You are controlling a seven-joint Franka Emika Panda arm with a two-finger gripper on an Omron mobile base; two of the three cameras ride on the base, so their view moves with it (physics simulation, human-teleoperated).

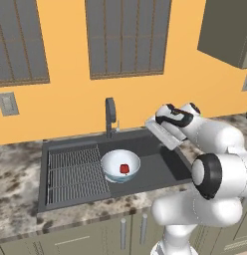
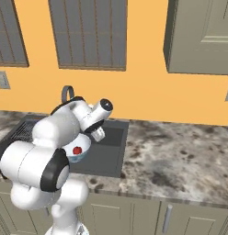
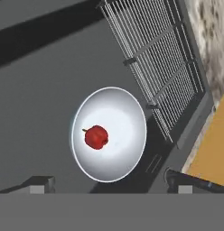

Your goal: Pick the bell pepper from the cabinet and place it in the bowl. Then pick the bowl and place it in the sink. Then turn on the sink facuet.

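The bowl (image 1: 111, 162) stands in the sink (image 1: 160, 172), just right of its ribbed rack half (image 1: 75, 172). The red bell pepper (image 1: 124, 169) lies inside the bowl. My gripper (image 1: 161, 135) hangs open above the basin, up and to the right of the bowl, holding nothing. From the hand view I look down on the bowl (image 3: 125, 117) with the pepper (image 3: 96, 137) in it, and the gripper (image 3: 113, 184) is spread wide, well above them. The sink facuet (image 1: 110, 115) rises behind the basin. The cabinet (image 1: 227, 30) hangs at the upper right.
Speckled stone counter (image 2: 175, 156) runs to the right of the sink (image 2: 109, 153) and along its front. Low drawer cabinets (image 1: 95, 236) sit below. Shuttered windows (image 1: 128, 35) and a wall outlet (image 1: 7, 103) are on the orange wall.
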